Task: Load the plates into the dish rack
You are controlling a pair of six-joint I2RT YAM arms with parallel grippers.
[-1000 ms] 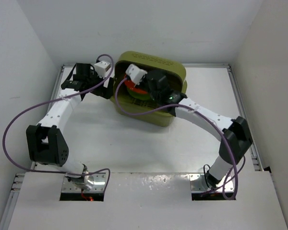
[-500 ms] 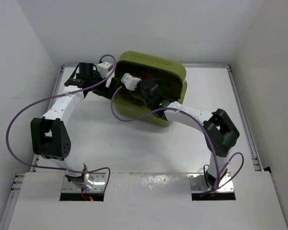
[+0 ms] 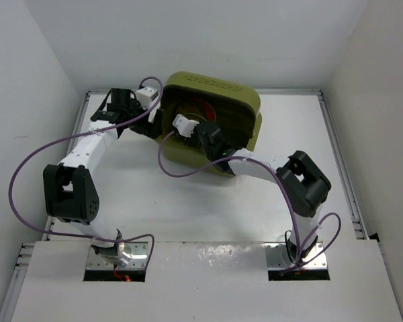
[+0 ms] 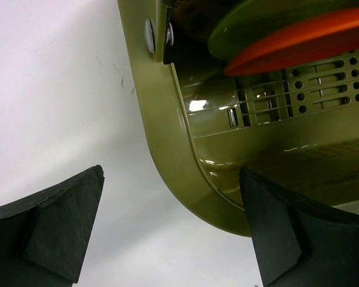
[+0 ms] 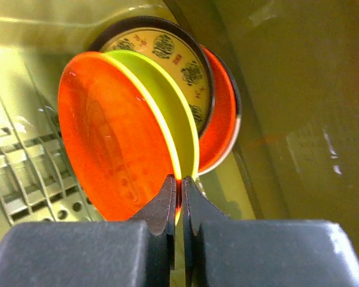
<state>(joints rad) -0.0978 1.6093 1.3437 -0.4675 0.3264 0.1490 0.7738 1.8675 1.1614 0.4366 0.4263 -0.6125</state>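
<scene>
The olive-green dish rack (image 3: pixel 250 100) stands at the back middle of the table. Inside it, the plates stand on edge in a row: an orange-red plate (image 5: pixel 110 137) in front, then the lime green plate (image 5: pixel 167 101), the brown plate with the golden pattern (image 5: pixel 167 51), and a second orange-red plate (image 5: pixel 222 128) at the back. My right gripper (image 5: pixel 180 185) is inside the rack (image 3: pixel 200 124), shut on the lower rim of the front orange-red plate. My left gripper (image 4: pixel 170 239) is open and empty at the rack's left near corner (image 3: pixel 152 129), with the rack's rounded corner (image 4: pixel 185 179) between its fingers.
The rack's slotted floor (image 5: pixel 24 179) shows to the left of the plates and its wall (image 5: pixel 299 119) rises to the right. White enclosure walls ring the table (image 3: pixel 309 141). Purple cables loop from both arms.
My right gripper has moved down with the orange-red plate, and its elbow has folded in. My left gripper has shifted slightly toward the rack's corner.
</scene>
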